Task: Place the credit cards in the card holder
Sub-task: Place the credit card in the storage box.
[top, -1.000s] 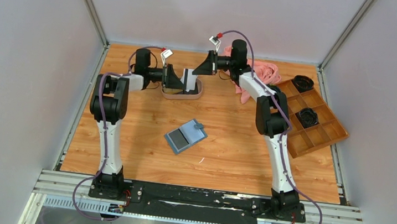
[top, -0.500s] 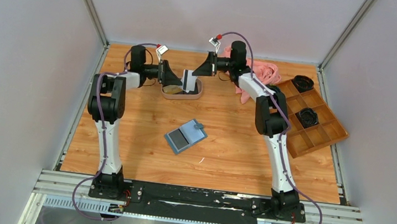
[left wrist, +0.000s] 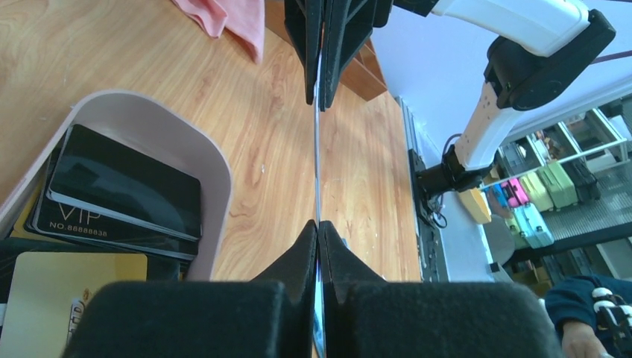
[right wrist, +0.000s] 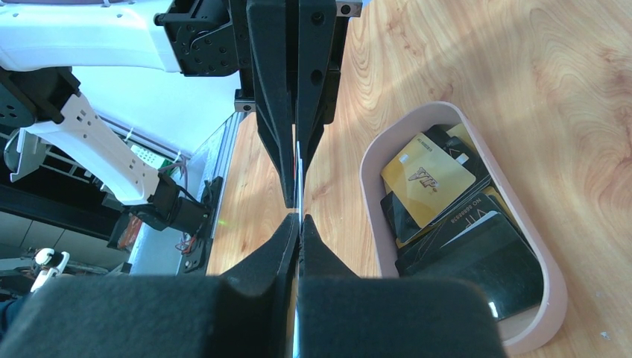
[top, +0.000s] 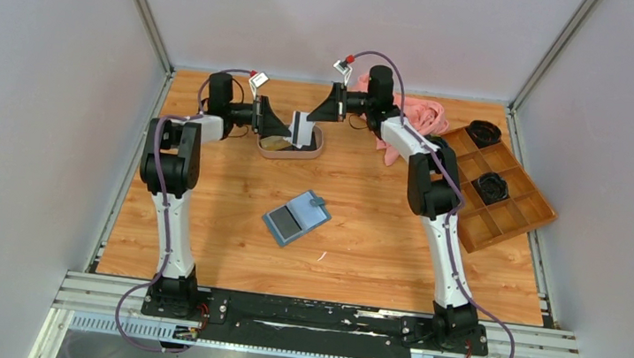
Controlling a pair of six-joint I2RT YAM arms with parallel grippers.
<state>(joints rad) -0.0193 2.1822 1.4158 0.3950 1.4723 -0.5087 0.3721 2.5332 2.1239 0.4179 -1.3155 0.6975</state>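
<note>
A white-grey credit card [top: 302, 127] hangs on edge above the oval pinkish tray [top: 305, 155], held at both ends. My left gripper [top: 290, 129] is shut on one end [left wrist: 317, 224]. My right gripper [top: 313, 116] is shut on the other [right wrist: 299, 218]. Both wrist views show the card as a thin line [left wrist: 316, 149] [right wrist: 298, 175] between the two pairs of jaws. More credit cards lie in the tray, black [left wrist: 119, 186] and gold [right wrist: 428, 179]. The teal card holder [top: 296, 217] lies open on the table in the middle, apart from both grippers.
A brown compartmented wooden box [top: 514, 213] with black items sits at the right edge. A pink cloth [top: 422, 116] lies behind the right arm. Grey walls close in the table on three sides.
My left arm drew back a little to the left, then its jaws closed on the free end of the card. The right gripper has stayed shut on the card, unmoved.
</note>
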